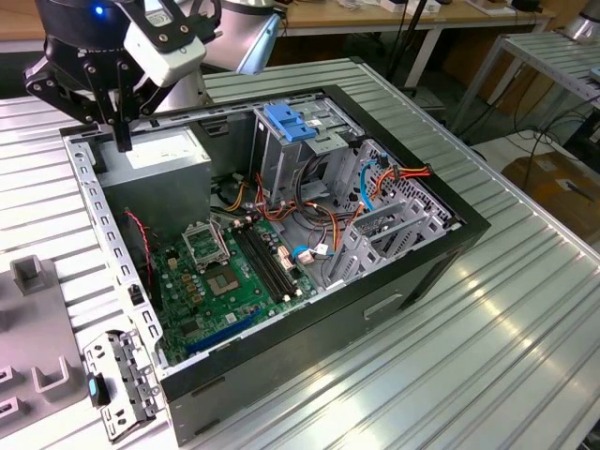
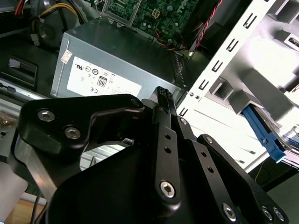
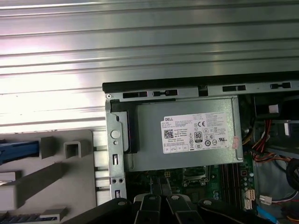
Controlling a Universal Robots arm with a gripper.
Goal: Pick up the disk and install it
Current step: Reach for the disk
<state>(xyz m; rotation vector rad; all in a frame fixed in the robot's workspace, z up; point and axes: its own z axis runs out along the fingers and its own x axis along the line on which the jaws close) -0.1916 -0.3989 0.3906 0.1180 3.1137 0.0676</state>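
Disk blue-railed; hand closed, empty.

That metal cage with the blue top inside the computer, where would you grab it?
Probably by the blue plastic top, coming straight down from above: the drive cage stands upright, cables crowd its lower sides, and the top stands free.

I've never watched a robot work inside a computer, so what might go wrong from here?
The pincer hangs close over the power supply box near the case rim, so a low move might knock either. Loose cables inside the case could snag it.
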